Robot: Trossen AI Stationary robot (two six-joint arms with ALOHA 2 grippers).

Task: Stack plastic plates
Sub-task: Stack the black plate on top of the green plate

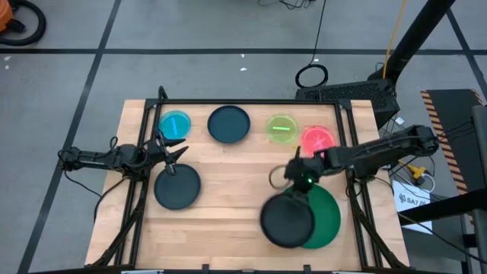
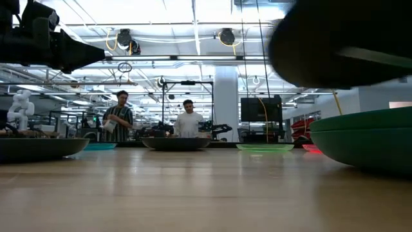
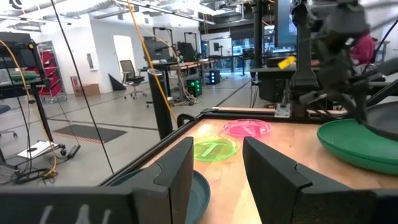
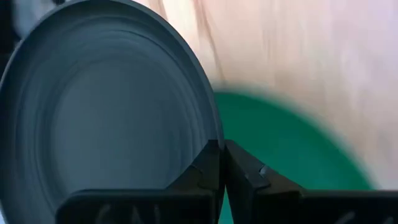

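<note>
The right gripper (image 1: 298, 185) is clamped on the rim of a round dark navy plastic plate (image 1: 287, 221) and holds it above the large green plastic plates (image 1: 329, 221) at the table's front right. The left gripper (image 1: 176, 154) hangs with fingers apart over the left side, above another dark plate (image 1: 177, 188). At the back lie a blue translucent plate (image 1: 175, 125), a third dark plate (image 1: 229, 124), a lime green plate (image 1: 282, 127) and a pink plate (image 1: 318, 139).

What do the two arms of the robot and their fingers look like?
Both arms are dark, slim and jointed. The left gripper has two flat, black, angular fingers. The right gripper has the same black fingers, and a small green light glows near it.
</note>
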